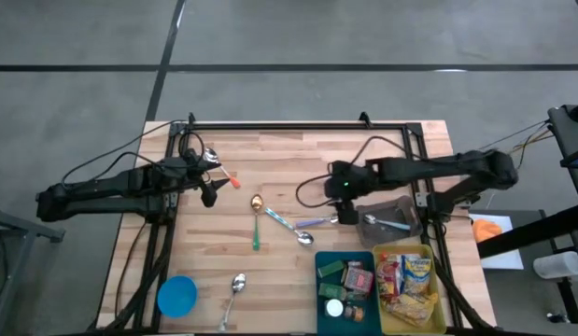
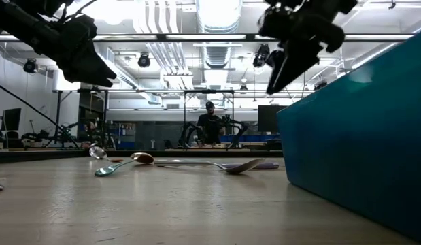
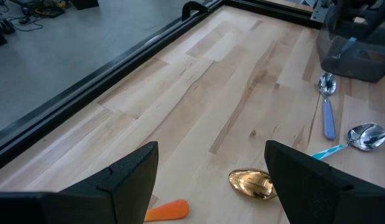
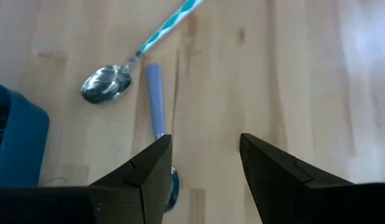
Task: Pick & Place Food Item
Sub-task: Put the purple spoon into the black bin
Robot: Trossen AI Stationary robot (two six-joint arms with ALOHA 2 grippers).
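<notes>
The open left gripper [image 3: 208, 180] hovers by an orange-handled spoon [image 3: 251, 184] on the table [image 3: 198, 81].

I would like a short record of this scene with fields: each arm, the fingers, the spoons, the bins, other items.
left gripper: at the table's left, above the wood, fingers open, empty
right gripper: over the middle right, fingers apart, nothing between them
spoons: gold spoon with green handle, teal-handled spoon, blue-handled spoon, silver spoon
bins: teal bin and yellow bin, both holding packaged food
other: blue bowl, gray tray
table: light wood
</notes>
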